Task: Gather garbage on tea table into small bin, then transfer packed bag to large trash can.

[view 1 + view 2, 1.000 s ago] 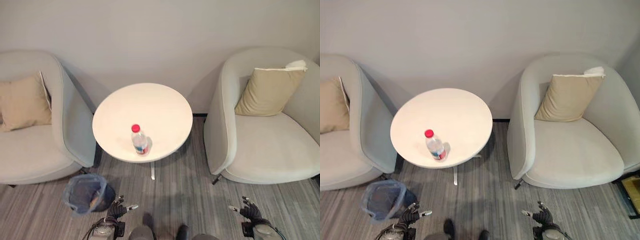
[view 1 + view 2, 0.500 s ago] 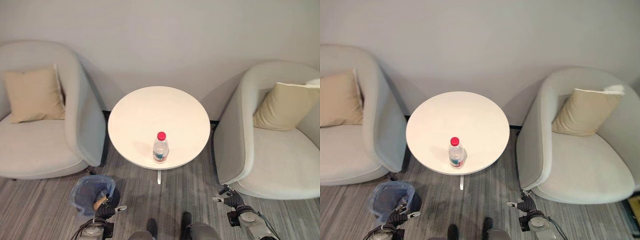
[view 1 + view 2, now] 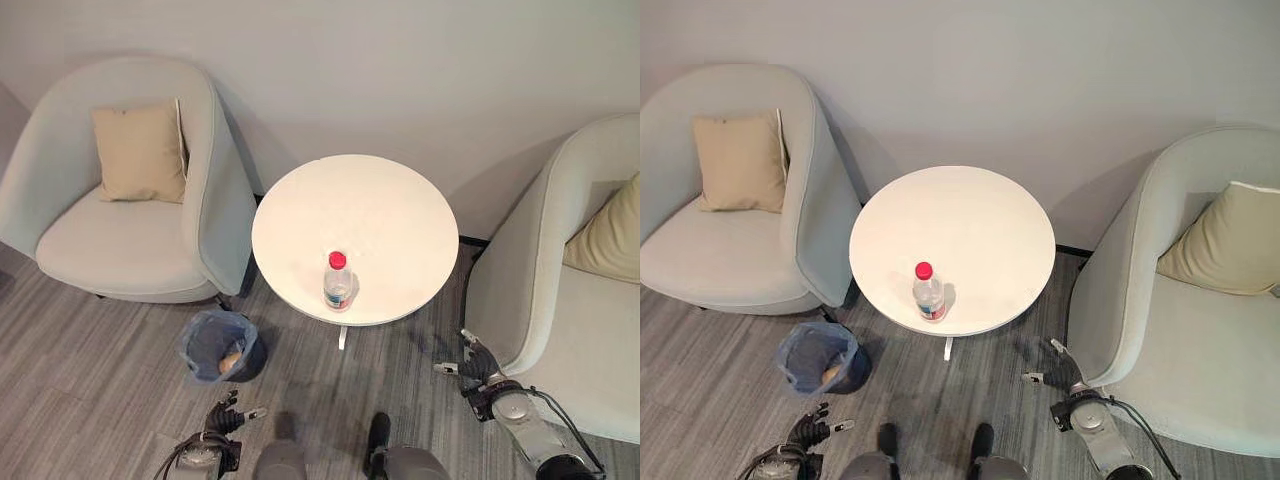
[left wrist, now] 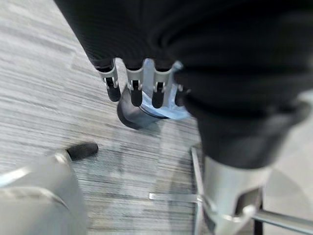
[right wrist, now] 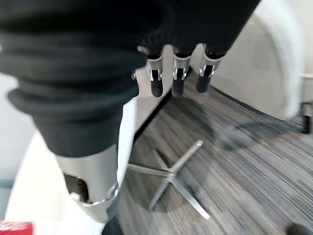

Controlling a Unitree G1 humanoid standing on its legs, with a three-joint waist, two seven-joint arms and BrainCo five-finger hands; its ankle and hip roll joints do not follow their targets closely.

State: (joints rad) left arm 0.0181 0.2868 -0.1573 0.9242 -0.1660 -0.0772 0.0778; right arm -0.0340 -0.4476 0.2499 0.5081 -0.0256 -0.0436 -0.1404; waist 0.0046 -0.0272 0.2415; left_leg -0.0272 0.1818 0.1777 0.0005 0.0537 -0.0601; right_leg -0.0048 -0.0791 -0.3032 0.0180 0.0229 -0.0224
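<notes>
White and round, the table (image 3: 380, 220) stands on the grey striped floor (image 3: 90, 360) between two pale armchairs, and a clear plastic bottle (image 3: 338, 283) with a red cap stands upright on it near the front edge, a little left of the middle of that edge. No other object lies on the tabletop. On the floor just off the table's front left edge, beside the foot of the left armchair (image 3: 130, 200), sits the small bin (image 3: 221, 345), dark and lined with a bluish bag; something tan lies inside it, too small to make out. A beige cushion (image 3: 140, 152) leans against the back of the left armchair, and another cushion (image 3: 1230, 240) rests in the right armchair (image 3: 1180, 330). The left hand (image 3: 231, 415) hangs low over the floor in front of the bin, apart from it; in its wrist view the fingers (image 4: 134, 88) are straight and relaxed with nothing in them, and the bin and the table's metal foot show past them. The right hand (image 3: 476, 363) hangs low between the table's right edge and the front of the right armchair, near the chair; its fingers (image 5: 178, 78) are likewise loose and spread, holding nothing, with the table's cross-shaped metal base (image 5: 168, 178) on the floor beyond them.
</notes>
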